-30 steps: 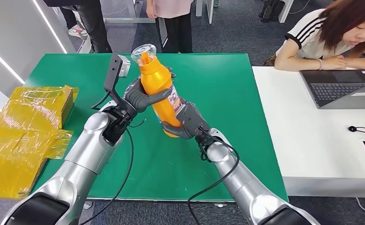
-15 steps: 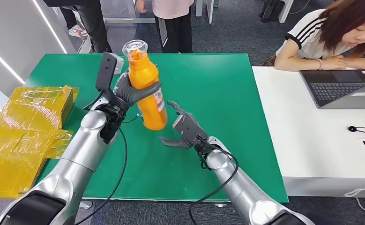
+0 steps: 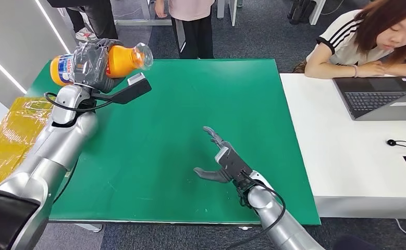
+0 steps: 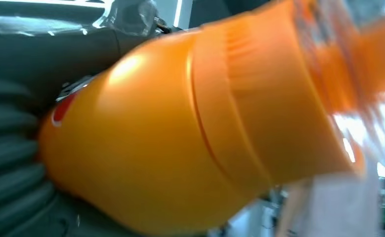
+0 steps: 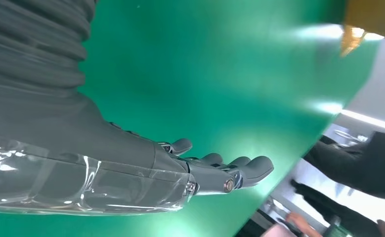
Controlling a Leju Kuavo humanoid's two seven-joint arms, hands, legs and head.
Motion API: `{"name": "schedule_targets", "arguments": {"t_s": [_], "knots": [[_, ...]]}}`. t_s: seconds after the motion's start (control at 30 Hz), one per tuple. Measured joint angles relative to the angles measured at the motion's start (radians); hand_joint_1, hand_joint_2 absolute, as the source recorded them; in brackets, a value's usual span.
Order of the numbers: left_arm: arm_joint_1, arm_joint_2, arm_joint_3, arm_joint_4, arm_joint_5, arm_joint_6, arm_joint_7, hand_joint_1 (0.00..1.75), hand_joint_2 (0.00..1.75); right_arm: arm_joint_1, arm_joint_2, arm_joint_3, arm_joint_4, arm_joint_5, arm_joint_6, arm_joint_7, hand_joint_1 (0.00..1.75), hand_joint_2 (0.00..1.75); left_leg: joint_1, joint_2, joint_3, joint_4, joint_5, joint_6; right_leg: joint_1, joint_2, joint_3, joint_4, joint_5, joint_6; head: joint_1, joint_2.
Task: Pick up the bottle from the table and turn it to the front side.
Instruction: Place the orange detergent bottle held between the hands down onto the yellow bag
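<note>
Bottle (image 3: pixel 99 61) lies sideways in your left hand (image 3: pixel 90 64), whose fingers wrap its middle, cap end pointing toward the table's centre, lifted above the green table (image 3: pixel 190 104). Your right hand (image 3: pixel 222 161) hovers well apart, fingers spread, holding nothing.

I'm seeing two smooth silver metal arms, the left arm (image 3: pixel 49 151) with a thin black cable looping off its wrist near a flat black bracket (image 3: pixel 130 91) tipped with a small white block. My dark grey left hand (image 3: pixel 94 62) has a ribbed cover. The right hand (image 3: pixel 224 161) has grey fingers (image 5: pixel 249 165) under a clear glossy sleeve.
</note>
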Motion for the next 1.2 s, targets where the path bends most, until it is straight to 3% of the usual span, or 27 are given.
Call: {"name": "schedule_targets", "arguments": {"t_s": [0.17, 0.27, 0.47, 0.57, 0.7, 0.87, 1.03, 1.2], "knots": [[0.054, 0.106, -0.018, -0.011, -0.166, 0.006, 0.033, 1.75, 1.75, 0.073, -0.037, -0.023, -0.145, -0.009, -0.016, -0.011, 0.0, 1.75, 0.0, 0.003, 0.0, 0.0, 0.0, 0.0, 0.0, 0.002, 0.0, 0.0, 0.0, 0.0, 0.0, 0.0], [0.126, 0.192, -0.018, -0.045, -0.225, 0.022, 0.063, 1.75, 1.75, 0.138, -0.058, -0.051, -0.235, -0.003, -0.036, -0.02, 0.0, 1.75, 0.0, 0.004, 0.001, -0.001, -0.001, -0.001, 0.0, 0.004, 0.0, 0.001, 0.0, 0.0, 0.0, 0.0], [0.401, 0.37, 0.037, -0.18, -0.339, 0.044, 0.127, 1.75, 1.75, 0.259, -0.087, -0.128, -0.382, 0.01, -0.039, -0.033, 0.0, 1.75, 0.0, 0.008, 0.002, -0.002, -0.005, -0.004, 0.0, 0.009, -0.001, 0.0, -0.003, -0.002, 0.0, 0.0], [0.552, 0.416, 0.1, -0.251, -0.355, 0.048, 0.134, 1.75, 1.75, 0.306, -0.09, -0.166, -0.427, 0.016, -0.037, -0.046, 0.0, 1.75, 0.0, 0.008, 0.002, -0.002, -0.006, -0.004, 0.0, 0.008, -0.002, 0.0, -0.004, -0.002, 0.0, 0.0], [0.675, 0.415, 0.178, -0.299, -0.328, 0.089, 0.086, 1.75, 1.75, 0.348, -0.09, -0.193, -0.475, 0.041, -0.032, -0.061, 0.0, 1.75, 0.0, 0.007, 0.001, -0.002, -0.006, -0.004, 0.0, 0.006, -0.002, -0.001, -0.005, -0.002, 0.001, 0.0], [0.705, 0.354, 0.202, -0.301, -0.375, 0.117, 0.055, 1.75, 1.75, 0.346, -0.086, -0.193, -0.5, 0.067, -0.024, -0.065, 0.0, 1.75, 0.0, 0.005, 0.001, -0.001, -0.006, -0.003, 0.0, 0.004, -0.001, -0.001, -0.004, -0.001, 0.0, 0.0], [0.674, 0.261, 0.217, -0.306, -0.416, 0.121, 0.02, 1.75, 1.75, 0.31, -0.071, -0.165, -0.514, 0.109, -0.017, -0.055, 0.0, 1.75, 0.0, 0.005, 0.001, -0.001, -0.004, -0.002, 0.0, 0.004, 0.0, -0.001, -0.002, -0.001, 0.0, 0.0], [0.562, 0.204, 0.232, -0.232, -0.389, 0.122, -0.006, 1.75, 1.75, 0.275, -0.069, -0.125, -0.527, 0.119, -0.026, -0.03, 0.0, 1.75, 0.001, 0.003, 0.001, -0.001, -0.003, -0.002, 0.0, 0.002, 0.0, 0.0, -0.001, -0.001, 0.001, 0.0]]}}
